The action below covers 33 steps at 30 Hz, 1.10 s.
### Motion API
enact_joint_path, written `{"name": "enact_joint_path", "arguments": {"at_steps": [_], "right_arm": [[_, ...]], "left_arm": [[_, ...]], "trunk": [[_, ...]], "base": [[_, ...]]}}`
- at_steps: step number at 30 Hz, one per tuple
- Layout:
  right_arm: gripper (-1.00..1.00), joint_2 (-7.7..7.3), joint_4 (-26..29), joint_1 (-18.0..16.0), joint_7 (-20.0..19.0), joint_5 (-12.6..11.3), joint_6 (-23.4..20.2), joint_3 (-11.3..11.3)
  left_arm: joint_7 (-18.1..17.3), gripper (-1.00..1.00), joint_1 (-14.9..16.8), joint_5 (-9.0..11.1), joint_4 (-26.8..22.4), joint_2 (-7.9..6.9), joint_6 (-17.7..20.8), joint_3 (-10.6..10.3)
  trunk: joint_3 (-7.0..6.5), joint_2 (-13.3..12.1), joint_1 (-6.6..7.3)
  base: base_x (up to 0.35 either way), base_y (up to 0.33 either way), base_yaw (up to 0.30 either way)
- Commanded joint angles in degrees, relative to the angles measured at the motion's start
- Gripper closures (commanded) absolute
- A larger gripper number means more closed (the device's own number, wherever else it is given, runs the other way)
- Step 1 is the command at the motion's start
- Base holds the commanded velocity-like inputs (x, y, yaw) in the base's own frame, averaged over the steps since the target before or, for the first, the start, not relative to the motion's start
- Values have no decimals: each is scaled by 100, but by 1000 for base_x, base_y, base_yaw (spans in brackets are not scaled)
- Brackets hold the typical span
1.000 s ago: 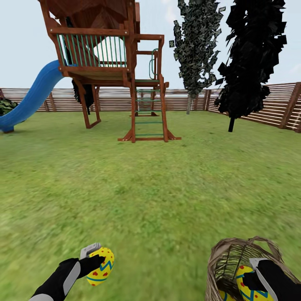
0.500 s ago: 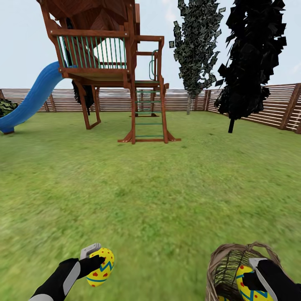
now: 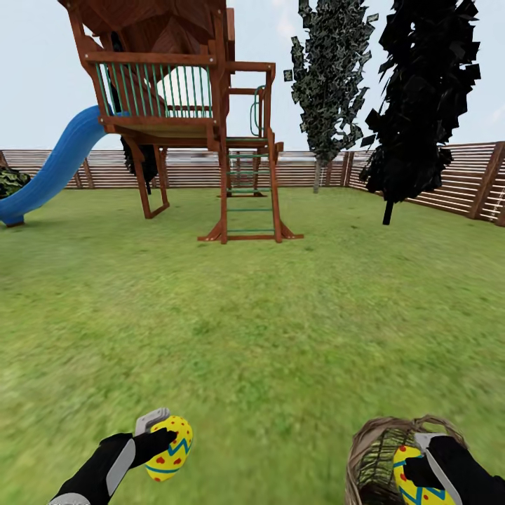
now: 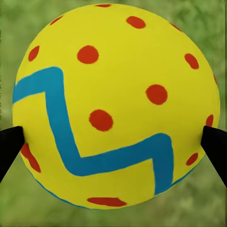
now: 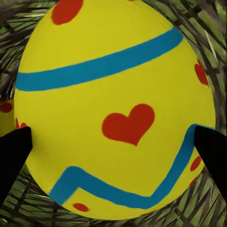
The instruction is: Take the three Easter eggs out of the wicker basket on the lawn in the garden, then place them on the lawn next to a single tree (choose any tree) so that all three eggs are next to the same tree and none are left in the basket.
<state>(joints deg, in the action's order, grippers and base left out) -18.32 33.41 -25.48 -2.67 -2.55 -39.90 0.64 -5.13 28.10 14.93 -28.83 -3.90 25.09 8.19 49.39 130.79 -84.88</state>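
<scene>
One Easter egg (image 3: 169, 447) is pinched between the fingers of the left gripper (image 3: 163, 440), held clear above the lawn (image 3: 252, 330) at near left; the left wrist view shows both black fingertips (image 4: 10, 146) pressed on the egg's sides. A second egg (image 3: 412, 477) is pinched by the right gripper (image 3: 421, 471) inside the wicker basket (image 3: 372, 449) at near right, with woven wall around it in the right wrist view. A yellow sliver at that view's edge (image 5: 5, 116) is probably the third egg, though too little shows to be sure. The step in hand appears to be lifting this second egg out; it is best raised straight up until it clears the rim, so the basket is not tipped or dragged. The basket's near side and floor are cut off by the frame. No broad-canopied tree is in view: far off stand a play tower (image 3: 175, 105), a slat fence (image 3: 435, 179), a narrow columnar tree (image 3: 330, 77) and an almost black tree (image 3: 421, 98).
</scene>
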Motion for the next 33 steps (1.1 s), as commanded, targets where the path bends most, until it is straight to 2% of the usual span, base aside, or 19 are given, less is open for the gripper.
{"name": "enact_joint_path", "arguments": {"at_steps": [1, 7, 10, 13, 17, 21, 29, 33], "right_arm": [[100, -4, 8, -1, -5, -26, -26, 5], [100, -3, 7, -1, -5, -26, -26, 6], [100, 1, 7, -1, -5, -26, -26, 7], [100, 3, 5, -1, -5, -26, -26, 7], [100, 4, 5, -1, -5, -26, -26, 8], [100, 4, 7, -1, -5, -27, -26, 9], [100, 19, 3, -1, -8, -26, -26, 15], [100, 23, 5, -1, -15, -27, -26, 15]], "left_arm": [[-32, 100, -3, 10, -7, 3, 40, 28], [-46, 100, -5, 10, -5, 12, 47, 25], [-42, 100, 0, 10, 6, 89, 50, 25], [-33, 100, -4, 10, 9, 93, 209, 25], [-32, 100, -6, 10, 9, 93, 241, 24], [-63, 100, -3, 17, 16, 76, 219, 32], [-67, 100, -6, 19, 18, 91, 212, 33], [-50, 100, -4, 19, 21, 136, 230, 25]], "trunk": [[-12, -39, 24], [-120, -280, 155], [-174, -400, 221], [-228, -520, 287], [-300, -681, 375], [-300, -681, 375], [-300, -681, 375], [-371, -841, 463]], "base": [[0, 0, 0], [0, 0, 0], [0, 0, 0], [0, 0, 0], [0, 0, 0], [-81, 0, 0], [-319, -48, 0], [-29, -3, 0]]}}
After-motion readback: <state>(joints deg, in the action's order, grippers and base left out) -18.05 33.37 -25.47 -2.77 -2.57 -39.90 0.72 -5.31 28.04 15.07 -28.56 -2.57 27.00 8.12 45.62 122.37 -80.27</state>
